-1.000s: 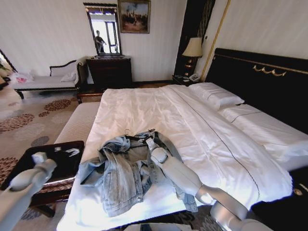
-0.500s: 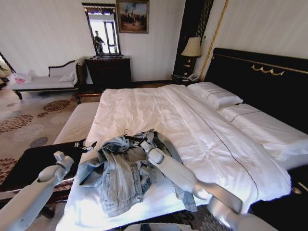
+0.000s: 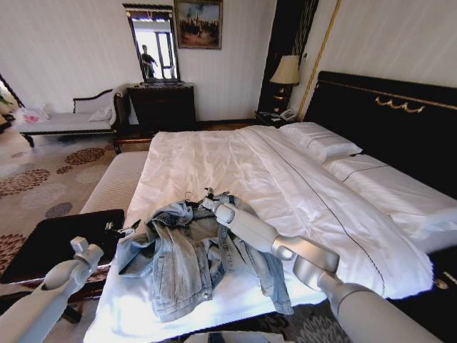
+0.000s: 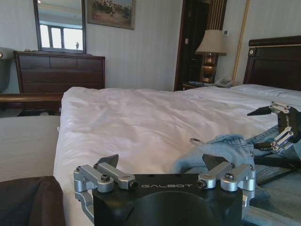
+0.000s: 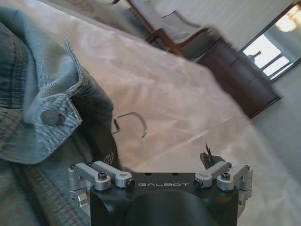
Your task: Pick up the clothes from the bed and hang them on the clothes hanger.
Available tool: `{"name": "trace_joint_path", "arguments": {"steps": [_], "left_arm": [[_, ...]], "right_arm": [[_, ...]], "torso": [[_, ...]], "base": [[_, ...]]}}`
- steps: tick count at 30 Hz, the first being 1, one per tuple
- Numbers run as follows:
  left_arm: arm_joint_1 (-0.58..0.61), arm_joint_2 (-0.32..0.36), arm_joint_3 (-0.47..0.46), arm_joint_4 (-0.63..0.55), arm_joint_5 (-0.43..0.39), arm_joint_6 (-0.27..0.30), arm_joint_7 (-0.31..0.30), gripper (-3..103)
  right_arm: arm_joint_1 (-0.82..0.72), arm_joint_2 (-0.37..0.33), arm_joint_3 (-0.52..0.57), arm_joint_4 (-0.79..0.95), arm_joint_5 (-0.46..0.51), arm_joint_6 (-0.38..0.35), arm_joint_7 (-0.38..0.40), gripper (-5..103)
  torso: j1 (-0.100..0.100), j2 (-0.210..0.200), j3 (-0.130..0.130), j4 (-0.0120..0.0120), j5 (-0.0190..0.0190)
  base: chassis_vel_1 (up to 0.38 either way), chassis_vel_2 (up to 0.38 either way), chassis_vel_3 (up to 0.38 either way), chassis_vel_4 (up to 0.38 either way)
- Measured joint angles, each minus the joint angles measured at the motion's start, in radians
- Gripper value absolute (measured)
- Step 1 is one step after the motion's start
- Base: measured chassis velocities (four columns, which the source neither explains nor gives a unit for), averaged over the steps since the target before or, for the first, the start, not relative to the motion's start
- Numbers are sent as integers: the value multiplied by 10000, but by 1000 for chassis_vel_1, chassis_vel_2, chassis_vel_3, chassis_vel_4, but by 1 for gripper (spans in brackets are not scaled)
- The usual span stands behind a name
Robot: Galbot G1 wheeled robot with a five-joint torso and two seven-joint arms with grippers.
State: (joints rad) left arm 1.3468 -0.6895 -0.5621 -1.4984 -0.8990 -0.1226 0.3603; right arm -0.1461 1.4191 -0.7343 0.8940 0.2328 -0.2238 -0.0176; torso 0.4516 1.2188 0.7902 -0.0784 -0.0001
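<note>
Left gripper (image 3: pixel 127 230) is seen at the left side of the head view, beside the near left edge of the bed (image 3: pixel 214 153), with its fingers spread apart and nothing held between them; in its own wrist view the two fingers (image 4: pixel 109 162) are set wide, facing across the white sheet toward the crumpled denim. Below that arm a dark bench (image 3: pixel 43 243) is placed against the foot of the bed. Toward the middle, the clothes (image 3: pixel 193 254) (one faded light blue denim jacket) are spread in a rumpled heap on the near end of the white sheet, with a sleeve trailing toward the left edge. At the jacket's far edge the silver hook of the clothes hanger (image 3: pixel 188 196) is seen resting on the sheet, and its black frame is largely hidden under the collar. Just to the right of that hook, the right gripper (image 3: pixel 210 194) is positioned over the jacket's collar with its fingers parted and nothing clasped; in the right wrist view the hook (image 5: pixel 130 123) lies ahead of the open fingers beside the buttoned collar. Farther right, white pillows (image 3: pixel 319 141) are laid against the tall black headboard (image 3: pixel 385 121)
</note>
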Motion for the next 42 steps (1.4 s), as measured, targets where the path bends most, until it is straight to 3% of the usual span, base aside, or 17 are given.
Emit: {"name": "trace_joint_path", "arguments": {"steps": [3, 7, 9, 11, 13, 14, 15, 19, 21, 23, 26, 37, 42], "left_arm": [[127, -12, -70, -153, -29, 29, 25, 100], [266, -69, -172, -261, -19, 33, 67, 100], [303, -93, -200, -291, -16, 33, 73, 100], [418, -182, -268, -403, 15, 34, 91, 100], [454, -203, -289, -447, 29, 36, 98, 100], [491, -223, -311, -492, 44, 43, 104, 100], [497, -226, -322, -509, 53, 45, 108, 100], [494, -216, -329, -510, 53, 45, 111, 100], [470, -180, -330, -496, 57, 45, 121, 100], [465, -178, -330, -495, 56, 45, 122, 100], [484, -180, -348, -495, 57, 45, 131, 100], [619, -157, -467, -524, 68, 11, 157, 100], [552, -106, -488, -587, 37, 42, 122, 100]], "right_arm": [[716, -256, -1028, 401, 1986, -801, -862, 100], [1265, -124, -1716, -33, 2677, -1085, -1575, 101], [1341, -33, -1818, -290, 2752, -1094, -1676, 99], [1499, 291, -1977, -1197, 2917, -1077, -1878, 89], [1519, 356, -1996, -1398, 2950, -1072, -1926, 89], [1536, 431, -2024, -1671, 2982, -1047, -1968, 79], [1537, 462, -2025, -1843, 3012, -1018, -1981, 76], [1533, 480, -2003, -1977, 3113, -1017, -2017, 73], [1472, 445, -1958, -1865, 3194, -1026, -2037, 57], [1456, 443, -1948, -1811, 3206, -1030, -2037, 57], [1379, 458, -1884, -1622, 3212, -1052, -2008, 48], [1238, 669, -1946, -1764, 3138, -1163, -1937, 54], [1184, 896, -1816, -1998, 3275, -1573, -1819, 54]], "torso": [[2, 0, 1, 1, 1], [0, 0, 0, 4, 1], [0, 0, 0, 5, 1], [0, 0, -1, 6, 0], [1, -1, 0, 6, 0], [2, 0, 0, 5, 0], [2, -1, 0, 3, 1], [1, -1, 0, 1, 1], [1, 0, 0, 2, 0], [1, 0, 0, 3, 0], [1, 0, 0, 3, 1], [1, 0, 0, 3, 1], [0, 0, -1, 4, 0]], "base": [[0, 0, 0, 0], [0, 0, 0, 0], [0, 0, 0, 0], [0, 0, 0, 0], [0, 0, 0, 0], [0, 0, 0, 0], [0, 0, 0, 0], [0, 0, 0, 0], [0, 0, 0, 0], [0, 0, 0, 0], [0, 0, 0, 0], [0, 0, 0, 0], [0, 0, 0, 0]]}}
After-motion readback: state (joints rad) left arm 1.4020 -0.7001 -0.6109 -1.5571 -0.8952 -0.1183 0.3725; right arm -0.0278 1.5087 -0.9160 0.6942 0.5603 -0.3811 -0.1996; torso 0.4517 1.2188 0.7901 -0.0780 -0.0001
